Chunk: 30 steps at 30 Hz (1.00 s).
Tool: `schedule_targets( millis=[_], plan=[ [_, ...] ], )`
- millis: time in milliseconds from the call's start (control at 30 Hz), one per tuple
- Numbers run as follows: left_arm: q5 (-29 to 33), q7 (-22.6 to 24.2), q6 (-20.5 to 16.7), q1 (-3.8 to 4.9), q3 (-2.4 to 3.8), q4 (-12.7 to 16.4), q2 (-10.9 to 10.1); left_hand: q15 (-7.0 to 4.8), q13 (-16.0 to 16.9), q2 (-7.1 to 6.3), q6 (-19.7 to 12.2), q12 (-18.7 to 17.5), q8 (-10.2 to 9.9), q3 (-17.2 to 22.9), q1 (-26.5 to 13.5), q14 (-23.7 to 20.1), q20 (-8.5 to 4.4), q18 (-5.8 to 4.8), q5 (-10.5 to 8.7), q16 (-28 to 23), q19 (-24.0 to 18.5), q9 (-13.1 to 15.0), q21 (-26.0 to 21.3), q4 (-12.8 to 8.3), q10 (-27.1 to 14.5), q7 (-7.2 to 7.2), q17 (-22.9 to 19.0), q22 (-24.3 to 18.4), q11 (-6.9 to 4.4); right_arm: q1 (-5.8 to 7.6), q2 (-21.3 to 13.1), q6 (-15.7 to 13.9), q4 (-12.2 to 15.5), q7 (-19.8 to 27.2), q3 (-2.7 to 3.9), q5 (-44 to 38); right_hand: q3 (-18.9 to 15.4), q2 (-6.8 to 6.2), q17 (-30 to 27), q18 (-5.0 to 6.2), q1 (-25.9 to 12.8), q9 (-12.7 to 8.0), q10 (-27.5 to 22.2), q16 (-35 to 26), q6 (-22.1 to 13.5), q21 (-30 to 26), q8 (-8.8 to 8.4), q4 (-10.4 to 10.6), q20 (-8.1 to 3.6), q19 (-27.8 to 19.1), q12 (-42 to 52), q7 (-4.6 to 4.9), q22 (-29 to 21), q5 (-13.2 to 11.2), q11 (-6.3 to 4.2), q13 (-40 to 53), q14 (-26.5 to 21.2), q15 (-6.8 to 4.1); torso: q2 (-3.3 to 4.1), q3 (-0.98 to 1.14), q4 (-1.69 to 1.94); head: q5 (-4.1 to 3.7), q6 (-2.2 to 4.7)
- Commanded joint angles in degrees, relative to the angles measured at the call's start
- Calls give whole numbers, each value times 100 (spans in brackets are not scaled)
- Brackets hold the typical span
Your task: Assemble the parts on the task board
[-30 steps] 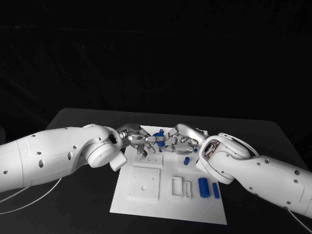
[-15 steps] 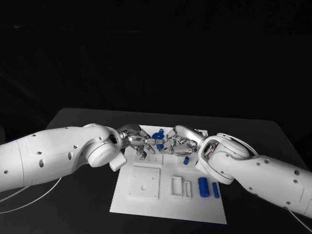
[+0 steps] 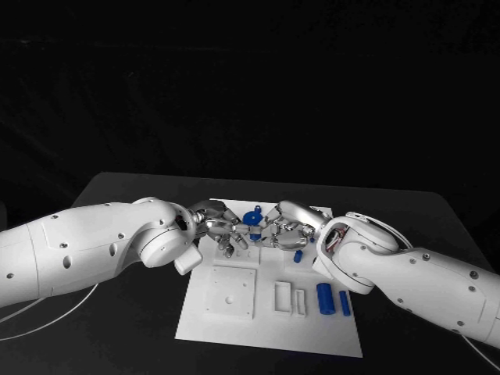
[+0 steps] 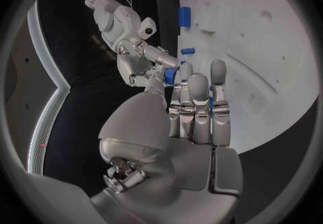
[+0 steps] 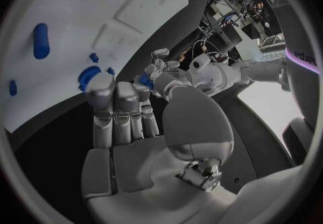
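I have both hands meeting over the far end of the task board (image 3: 267, 328), the left hand (image 3: 219, 225) and right hand (image 3: 286, 226) both pinching one blue part (image 3: 254, 218) between fingertips, apparently to steady it for fitting.

Both white arms reaching inward, left hand (image 3: 219, 227) and right hand (image 3: 286, 226) close together fingertip to fingertip, fingers curled, each pinching the same small blue part (image 3: 254, 220)

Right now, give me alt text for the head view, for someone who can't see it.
Two white robot arms meet over the far end of a white task board, the left hand and right hand together holding a small blue part. Two blue cylinders lie on the board nearer the robot.
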Motion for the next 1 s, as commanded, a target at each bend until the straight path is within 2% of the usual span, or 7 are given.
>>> schedule_targets(
  millis=[33,133,233,267,367,633,1000],
  plan=[
    [-101,1,126,-3,5,23,14,-26,20,49,-57,66,56,-9,-7,16,-28,-51,41,40,21,528,35,-27,135,-35,25,121,-36,-3,8,107,9,51,0,-26,12,70,5,-100,1,24,-13,-33,192,21,38,-16,-31,162,-21,-83,579,38,-37,9,8,-41,0,-1,1,-3,-7],
    [-139,-8,165,-7,5,33,15,-40,47,45,-98,142,87,-22,-31,13,-40,-61,52,65,11,1041,62,-19,169,-64,47,121,-58,-3,10,107,8,51,0,-25,12,70,5,-100,1,24,-13,-33,192,21,38,-16,-31,162,-21,-83,579,38,-37,9,8,-41,-2,0,2,-7,-17],
    [-166,-9,171,-10,5,42,18,-51,85,46,-252,277,171,-26,-78,2,-54,-74,77,80,-2,1856,92,36,119,-83,69,118,-65,-3,12,129,10,52,0,-25,10,78,5,-100,1,24,-14,-50,200,18,37,-25,-31,157,-31,-84,577,38,-37,16,4,-41,0,0,-1,-6,-21],
    [-171,-5,168,-11,5,43,19,-54,89,48,-263,291,166,-22,-73,11,-53,-74,94,87,0,1936,96,43,114,-84,72,118,-67,-3,13,139,11,52,0,-25,10,78,5,-100,1,24,-14,-50,200,18,37,-25,-31,157,-31,-84,577,38,-37,16,4,-41,0,0,-1,-6,-22],
    [-180,6,168,-14,5,42,20,-56,95,66,-287,357,74,39,6,1,-61,-77,579,101,-8,2377,121,125,92,-107,86,120,-88,-3,16,169,11,53,0,-25,10,78,5,-100,1,24,-14,-50,200,18,37,-25,-31,157,-31,-84,577,38,-37,16,4,-41,-1,1,-2,-8,-21],
    [-187,35,201,-17,5,40,22,-63,59,52,-339,357,2,336,286,-10,-66,-79,1364,116,-33,2692,158,120,83,-124,104,122,-85,-3,22,227,15,59,-1,-25,10,78,5,-100,1,24,-14,-50,200,18,37,-25,-31,157,-31,-84,577,38,-37,16,4,-41,0,1,0,-16,-30],
    [-244,29,271,-18,5,43,17,-54,11,-73,-442,265,-3,1237,529,-46,-61,-49,1571,139,-113,2943,295,-250,124,-74,133,131,-72,-3,22,215,14,53,-1,-25,10,78,5,-100,1,24,-14,-50,200,18,37,-25,-31,157,-31,-84,577,38,-37,16,4,-41,-1,-1,2,-18,-46]
  ],
)
